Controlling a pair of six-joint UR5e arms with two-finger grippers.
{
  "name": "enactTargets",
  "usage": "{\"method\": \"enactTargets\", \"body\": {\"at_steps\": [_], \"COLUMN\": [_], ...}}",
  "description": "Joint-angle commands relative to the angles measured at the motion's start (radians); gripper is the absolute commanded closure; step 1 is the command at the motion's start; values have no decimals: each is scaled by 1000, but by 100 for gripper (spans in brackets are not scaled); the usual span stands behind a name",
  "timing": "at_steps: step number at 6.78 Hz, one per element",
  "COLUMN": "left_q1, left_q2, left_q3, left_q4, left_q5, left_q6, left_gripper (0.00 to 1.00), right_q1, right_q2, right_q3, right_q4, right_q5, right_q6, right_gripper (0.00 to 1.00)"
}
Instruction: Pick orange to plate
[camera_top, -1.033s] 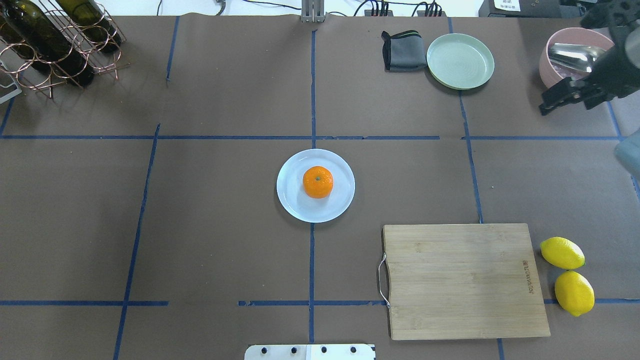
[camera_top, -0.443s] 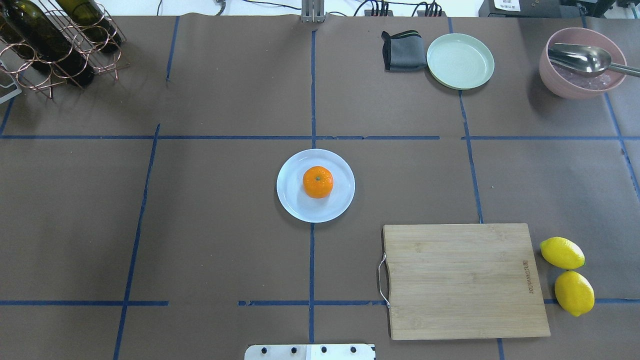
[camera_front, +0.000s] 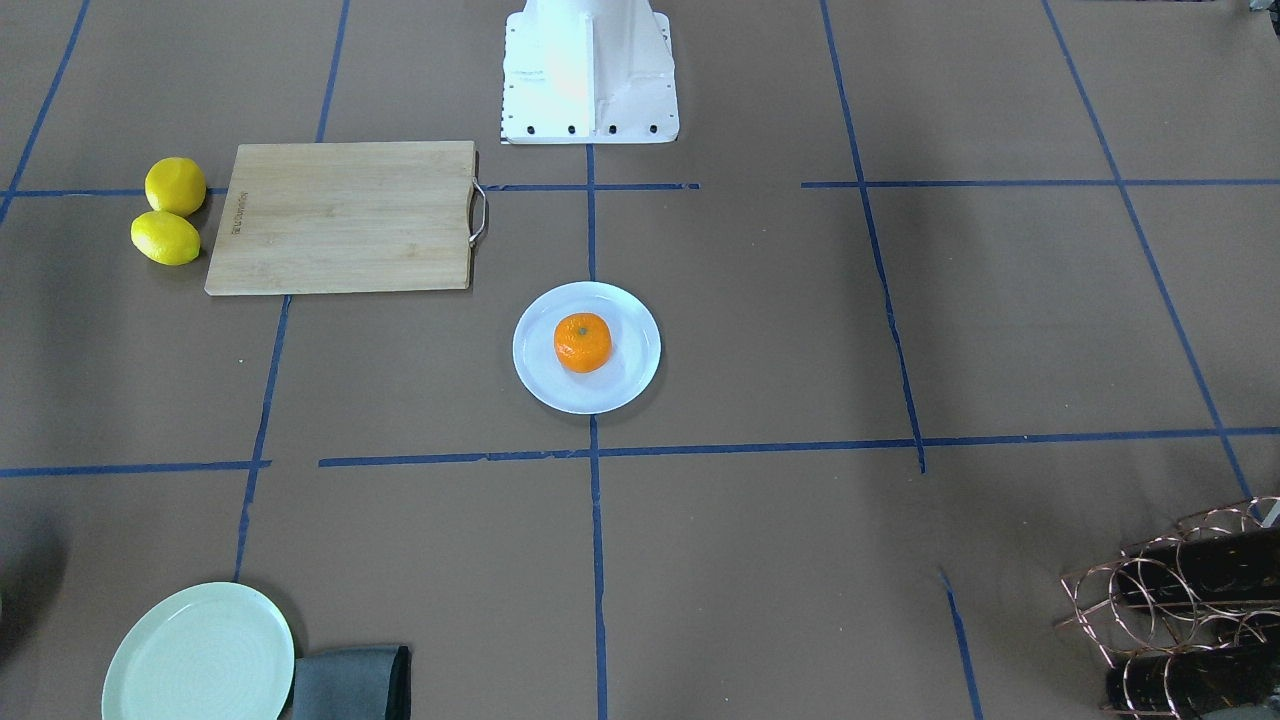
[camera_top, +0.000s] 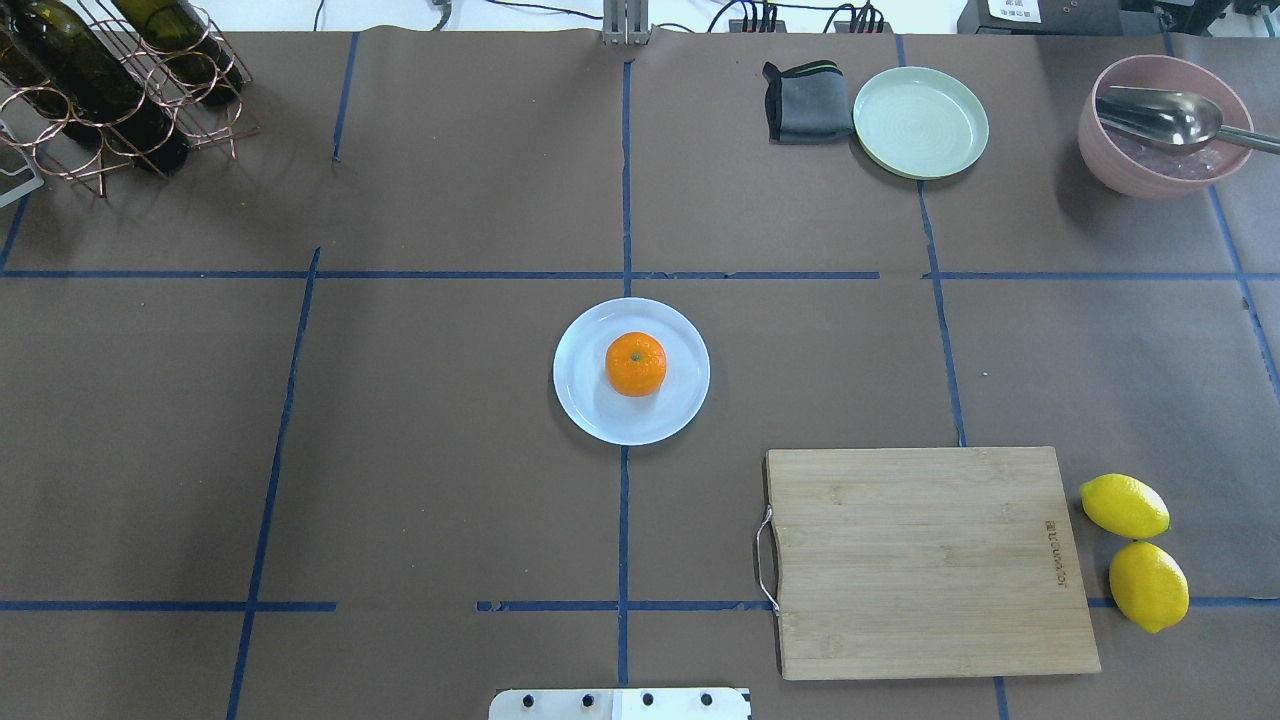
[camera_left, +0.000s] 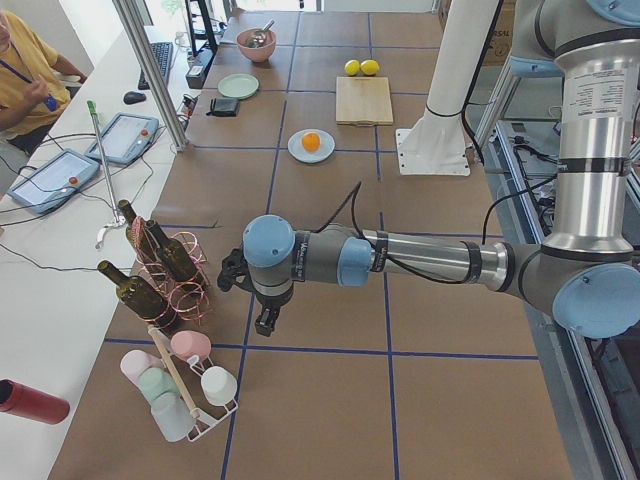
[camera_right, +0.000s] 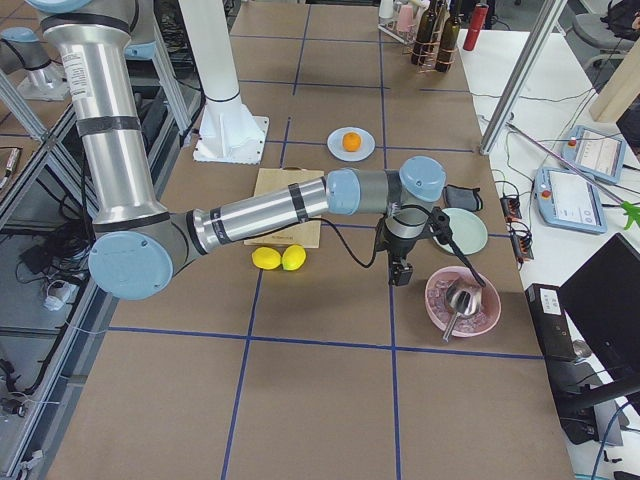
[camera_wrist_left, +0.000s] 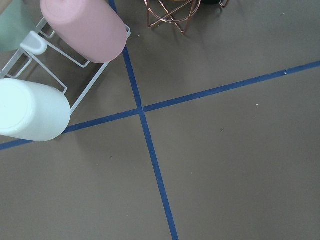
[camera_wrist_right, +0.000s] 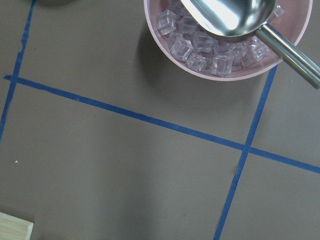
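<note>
The orange (camera_top: 635, 363) rests stem-up on the glossy white plate (camera_top: 580, 405) at the table's middle, also seen as the orange (camera_front: 583, 342) on the plate (camera_front: 545, 388) from the front. Nothing touches it. My left gripper (camera_left: 264, 324) shows only in the exterior left view, hanging high beside the bottle rack, far from the plate; I cannot tell whether it is open or shut. My right gripper (camera_right: 400, 276) shows only in the exterior right view, pointing down next to the pink bowl; its state cannot be told either. Neither wrist view shows any fingers.
A wooden cutting board (camera_top: 930, 560) lies at the near right with two lemons (camera_top: 1125, 506) beside it. Far right stand a mint-green plate (camera_top: 920, 122), a grey cloth (camera_top: 805, 100) and a pink bowl (camera_top: 1108, 168) of ice with a metal scoop. A bottle rack (camera_top: 110, 90) fills the far left.
The right arm, which hung over the pink bowl at the overhead view's right edge a second ago, has left that view. Orange and plate have not moved.
</note>
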Motion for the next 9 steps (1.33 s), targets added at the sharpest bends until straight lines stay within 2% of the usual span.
{"method": "enactTargets", "body": {"at_steps": [1, 4, 9], "left_q1": [1, 5, 5], "left_q2": [44, 25, 12], "left_q3": [-2, 50, -26], "left_q4": [-2, -7, 27], "left_q5": [-1, 5, 10], "left_q6": [6, 3, -11], "left_gripper": [0, 0, 0], "right_q1": [-10, -69, -58], "right_q2": [-6, 9, -34], "right_q3": [0, -10, -15], "right_q4": [9, 10, 10], "right_q5": [-2, 6, -8], "right_q6": [75, 93, 84], "right_gripper": [0, 0, 0]}}
